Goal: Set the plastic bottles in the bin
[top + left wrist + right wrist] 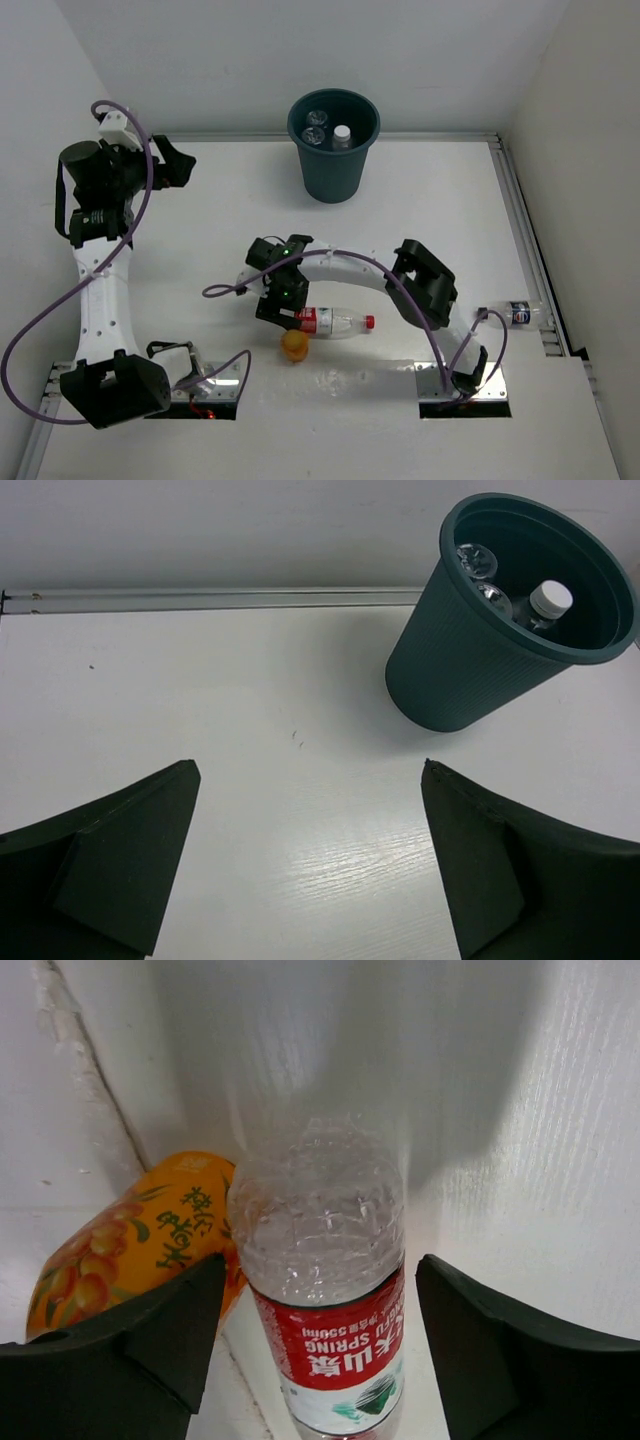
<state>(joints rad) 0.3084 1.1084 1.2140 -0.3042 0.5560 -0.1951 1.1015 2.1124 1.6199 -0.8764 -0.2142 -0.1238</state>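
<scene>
A clear bottle with a red label (330, 1330) and red cap lies on the table (338, 321). My right gripper (321, 1260) straddles its body, open, with a thin gap at each finger; in the top view this gripper (290, 312) is at the bottle's left end. A stubby orange bottle (140, 1245) lies touching it on the near side (294, 345). A blue-labelled bottle (520, 313) lies at the far right edge. The dark teal bin (333, 178) stands at the back with bottles (330, 128) inside. My left gripper (309, 770) hangs open and holds nothing, left of the bin (470, 675).
Metal rails (525, 240) run along the table's right and back edges. White walls close in on three sides. A seam in the tabletop (110, 1110) runs past the orange bottle. Purple cables (330, 262) loop from both arms.
</scene>
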